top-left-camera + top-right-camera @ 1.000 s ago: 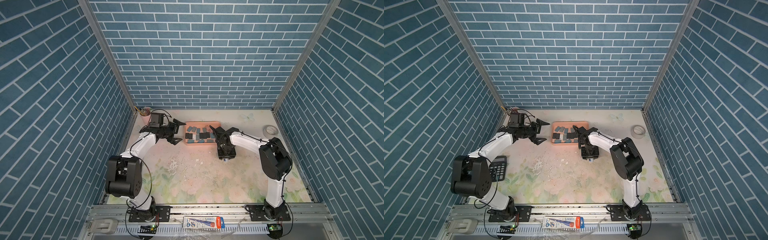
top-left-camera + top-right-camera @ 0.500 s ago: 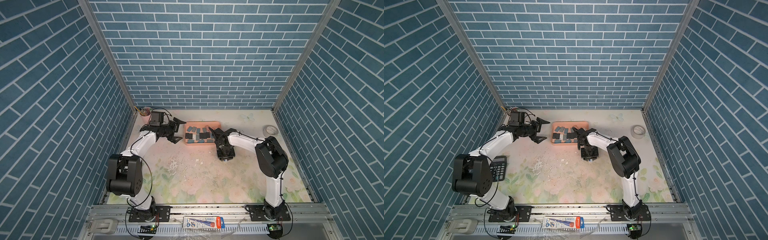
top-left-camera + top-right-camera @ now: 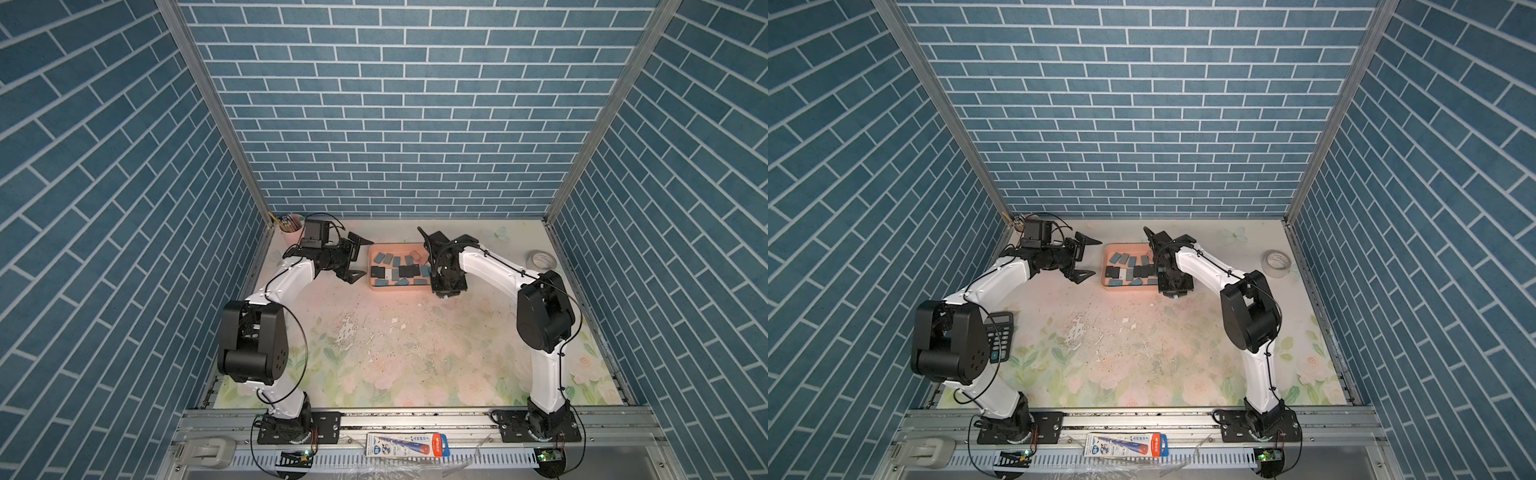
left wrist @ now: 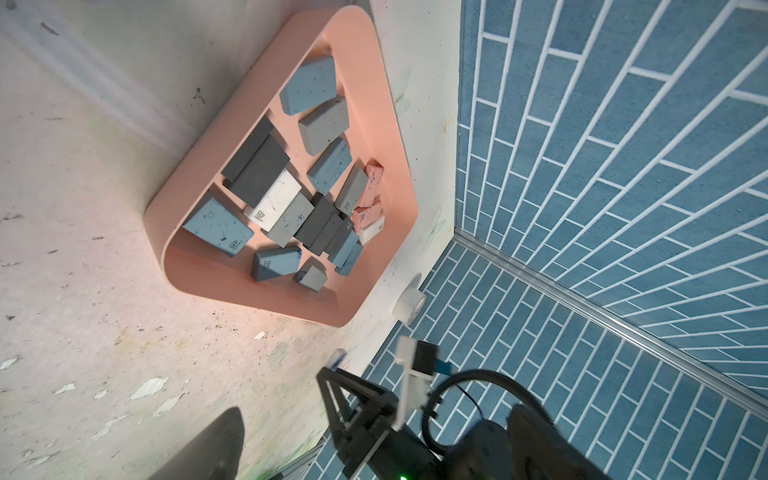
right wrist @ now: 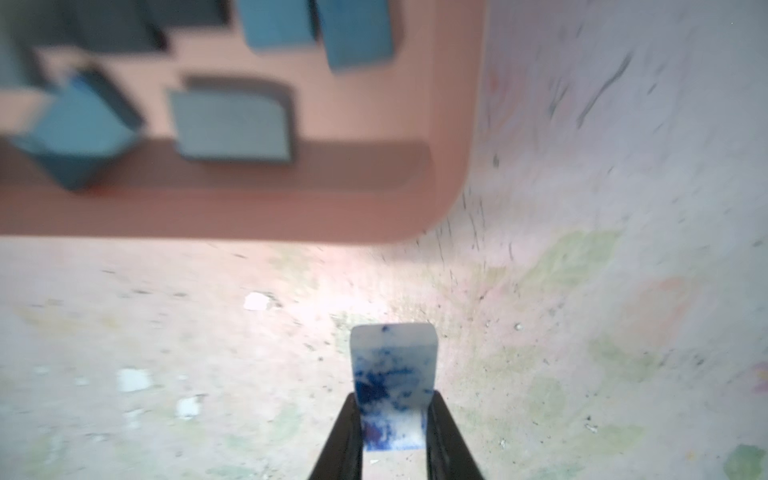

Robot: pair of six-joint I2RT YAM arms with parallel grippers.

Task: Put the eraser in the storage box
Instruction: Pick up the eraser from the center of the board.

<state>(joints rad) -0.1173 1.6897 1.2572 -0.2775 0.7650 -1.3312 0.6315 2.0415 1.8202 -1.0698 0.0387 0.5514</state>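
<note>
White arm links (image 3: 490, 268), black joints (image 3: 544, 316), thin black cables (image 3: 306, 355).

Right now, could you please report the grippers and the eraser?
Left gripper open, beside storage box. Right gripper shut on white blue-stained eraser, just outside the box rim. Nothing in between.

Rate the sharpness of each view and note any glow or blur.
Right wrist view: storage box soft and smeared, the blue-stained eraser between the jaws sharper. Left wrist view: the boxed erasers crisp, markings legible. Both top views: sharp, with a pinkish glow on the table beside the box.
</note>
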